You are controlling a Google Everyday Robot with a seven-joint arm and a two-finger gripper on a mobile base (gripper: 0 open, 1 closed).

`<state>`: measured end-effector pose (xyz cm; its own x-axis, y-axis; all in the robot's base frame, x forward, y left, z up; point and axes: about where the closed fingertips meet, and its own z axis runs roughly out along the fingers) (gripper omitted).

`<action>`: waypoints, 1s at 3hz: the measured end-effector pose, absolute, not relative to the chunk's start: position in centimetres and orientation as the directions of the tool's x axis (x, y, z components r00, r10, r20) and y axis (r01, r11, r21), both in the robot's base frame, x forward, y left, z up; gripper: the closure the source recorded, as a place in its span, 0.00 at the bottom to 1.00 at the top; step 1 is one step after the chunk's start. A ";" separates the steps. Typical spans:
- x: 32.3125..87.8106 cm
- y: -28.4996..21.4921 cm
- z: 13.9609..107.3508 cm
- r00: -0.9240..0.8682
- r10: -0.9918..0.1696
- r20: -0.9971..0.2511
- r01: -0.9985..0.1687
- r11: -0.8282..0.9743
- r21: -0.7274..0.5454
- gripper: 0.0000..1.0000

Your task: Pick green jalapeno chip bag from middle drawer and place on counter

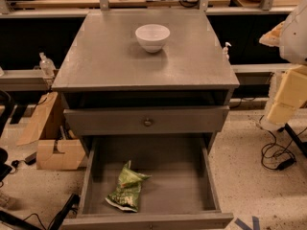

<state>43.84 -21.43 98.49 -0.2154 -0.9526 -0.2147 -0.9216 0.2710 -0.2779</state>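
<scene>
The pale cream, blocky pincer hangs at the far right edge of the view. It is off to the right of the cabinet, higher than the cabinet's top, and well apart from everything on or in the cabinet. It is wide open; nothing shows in its grip.

To its left stands the broad, flat, dull-grey metal desk. A round white ceramic bowl sits upright on it, near the back and about the middle.

Under the top is a dark open slot, then a closed grey drawer front with a small round knob.

Below that, the wide grey metal middle drawer with low side walls is pulled out. The small wrinkly green foil jalapeno chip bag lies flat on its floor, in the front left part near the left wall. The bag is tilted, its upper end pointing to the back right.

Brown cardboard boxes stand on the speckled floor left of the cabinet. Dark cables lie on the right.
</scene>
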 end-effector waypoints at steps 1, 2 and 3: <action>43.9 -21.5 98.5 -0.213 -0.953 -0.215 -0.920 0.270 -0.284 0.00; 44.4 -22.3 96.8 -0.176 -0.957 -0.229 -0.917 0.244 -0.315 0.00; 44.8 -23.2 93.8 -0.129 -0.953 -0.274 -0.910 0.223 -0.349 0.00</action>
